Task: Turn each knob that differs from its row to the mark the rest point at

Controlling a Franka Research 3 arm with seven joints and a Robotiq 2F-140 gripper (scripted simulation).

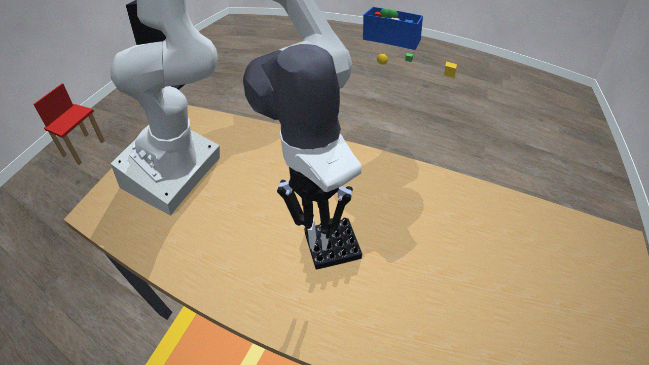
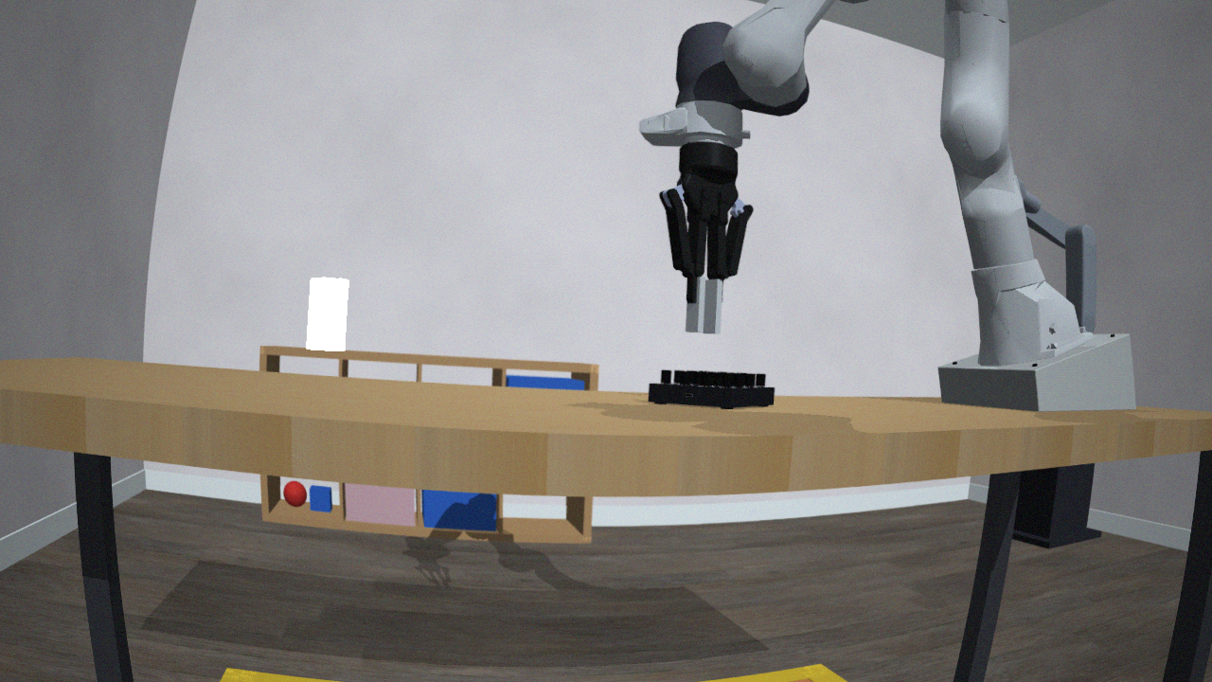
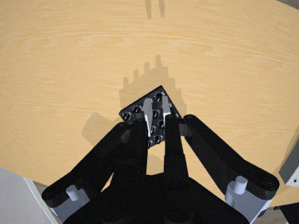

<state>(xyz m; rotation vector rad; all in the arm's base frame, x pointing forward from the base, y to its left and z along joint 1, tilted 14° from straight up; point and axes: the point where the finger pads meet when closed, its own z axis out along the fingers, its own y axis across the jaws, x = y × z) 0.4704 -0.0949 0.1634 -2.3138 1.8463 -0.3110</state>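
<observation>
The black knob box (image 1: 338, 262) (image 2: 711, 396) (image 3: 141, 102) stands flat on the table (image 1: 454, 272) (image 2: 339, 415) (image 3: 62, 62). A small socket (image 2: 687, 394) shows on the side facing the exterior camera. My gripper (image 1: 319, 249) (image 2: 703, 332) (image 3: 157, 105) points down and hangs clear above the box. Its pale fingertips stand a little apart with nothing between them. In the wrist view a knob (image 3: 126, 116) at the box's left corner shows a white line. The fingers hide several knobs there. Names and exact mark readings are too small to tell.
The arm's base (image 1: 170, 195) (image 2: 1084, 381) stands on the table, well away from the box. A red chair (image 1: 68, 120), a blue bin (image 1: 390, 34) and small toys are on the floor beyond the table. A shelf (image 2: 428, 360) stands behind the table.
</observation>
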